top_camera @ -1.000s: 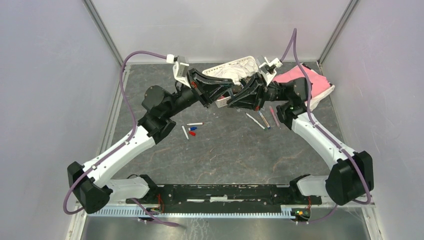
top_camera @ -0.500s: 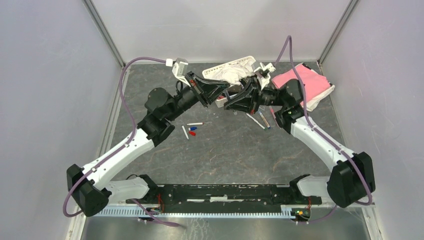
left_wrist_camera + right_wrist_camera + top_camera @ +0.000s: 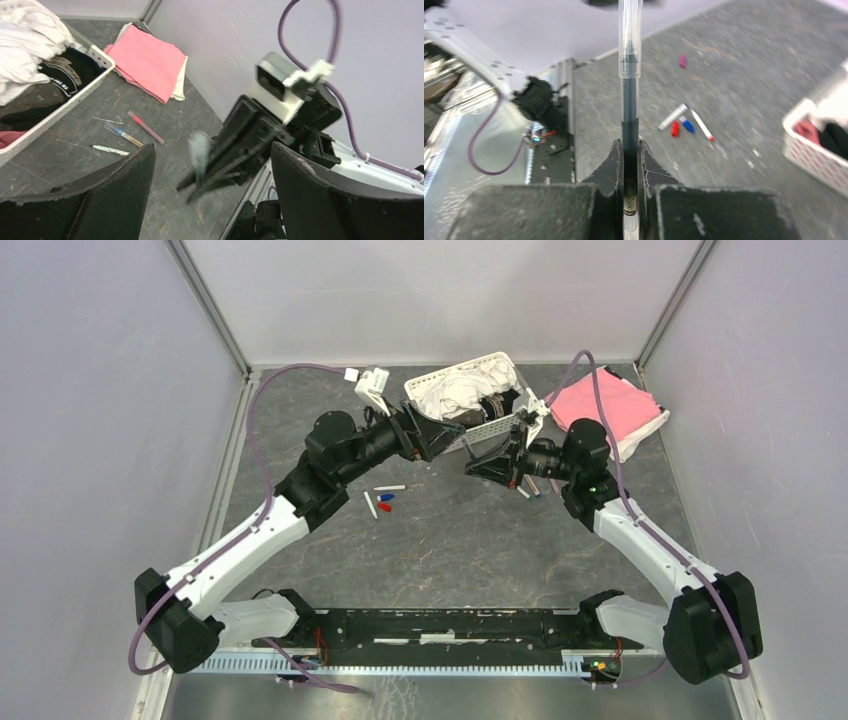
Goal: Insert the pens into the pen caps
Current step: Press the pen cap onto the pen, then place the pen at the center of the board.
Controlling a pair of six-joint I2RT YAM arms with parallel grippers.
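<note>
My right gripper [image 3: 630,146] is shut on a dark-barrelled pen [image 3: 630,100] that sticks straight out past the fingertips, with a clear cap over its far end. In the top view this right gripper [image 3: 478,466] hangs just in front of the basket, facing my left gripper [image 3: 448,435], which stands wide open a little apart from it. The left gripper [image 3: 210,167] holds nothing. A white pen [image 3: 390,487], a second white pen [image 3: 370,505], a blue cap [image 3: 386,497] and a red cap [image 3: 384,507] lie mid-table. A magenta cap [image 3: 682,61] lies farther off. More pens [image 3: 145,127] lie by the basket.
A white basket [image 3: 490,427] full of clothes stands at the back, centre. A folded pink cloth [image 3: 605,405] lies at the back right. Metal corner posts and grey walls enclose the table on three sides.
My left gripper has opened and drawn back to the left. The right gripper has come down in front of the basket with the pen, so the basket now shows.
</note>
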